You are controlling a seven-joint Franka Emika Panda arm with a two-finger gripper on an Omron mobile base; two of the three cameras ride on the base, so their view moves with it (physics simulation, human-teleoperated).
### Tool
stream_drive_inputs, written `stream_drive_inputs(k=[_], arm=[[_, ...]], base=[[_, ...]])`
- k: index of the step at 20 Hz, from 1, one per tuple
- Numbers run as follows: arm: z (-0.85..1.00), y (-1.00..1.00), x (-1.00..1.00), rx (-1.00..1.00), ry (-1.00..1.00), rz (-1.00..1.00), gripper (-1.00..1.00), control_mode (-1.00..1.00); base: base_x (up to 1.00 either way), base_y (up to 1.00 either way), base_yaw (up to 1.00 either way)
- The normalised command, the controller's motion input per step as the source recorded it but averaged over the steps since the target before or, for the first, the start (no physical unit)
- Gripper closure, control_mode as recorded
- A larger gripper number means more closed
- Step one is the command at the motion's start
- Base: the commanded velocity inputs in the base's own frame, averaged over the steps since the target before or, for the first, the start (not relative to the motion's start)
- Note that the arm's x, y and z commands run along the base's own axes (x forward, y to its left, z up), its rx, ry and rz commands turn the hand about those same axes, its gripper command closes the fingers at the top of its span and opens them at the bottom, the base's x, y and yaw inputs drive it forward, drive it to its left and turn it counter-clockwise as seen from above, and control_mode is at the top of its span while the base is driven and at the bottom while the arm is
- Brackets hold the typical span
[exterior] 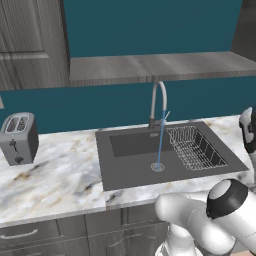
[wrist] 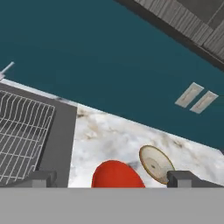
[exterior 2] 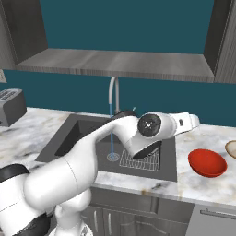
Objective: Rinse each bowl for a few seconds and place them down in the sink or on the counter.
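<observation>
My gripper (wrist: 111, 179) is spread wide and holds nothing. At the bottom centre of my hand view, the red bowl (wrist: 117, 174) sits between my fingertips on the counter (wrist: 109, 135), the tan bowl (wrist: 156, 163) just right of it, the sink (wrist: 59, 140) left.

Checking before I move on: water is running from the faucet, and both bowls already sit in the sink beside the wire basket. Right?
Not quite. The water is running from the faucet, but the red bowl and tan bowl sit on the counter, to the right of the sink, not in it. The right base view shows it.
</observation>
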Motion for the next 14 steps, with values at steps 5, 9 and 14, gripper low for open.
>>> stream_drive_inputs(k=[5, 9, 14], arm=[[0.01, -0.01, -0.01, -0.13, 0.24, -0.17, -1.00, -1.00], [0.00, -0.08, -0.08, -0.09, 0.22, -0.16, -1.00, -1.00], [-0.02, -0.09, -0.21, -0.07, 0.21, -0.16, -1.00, -1.00]], base=[[0.00, 0.00, 0.00], [0.00, 0.00, 0.00], [0.00, 0.00, 0.00]])
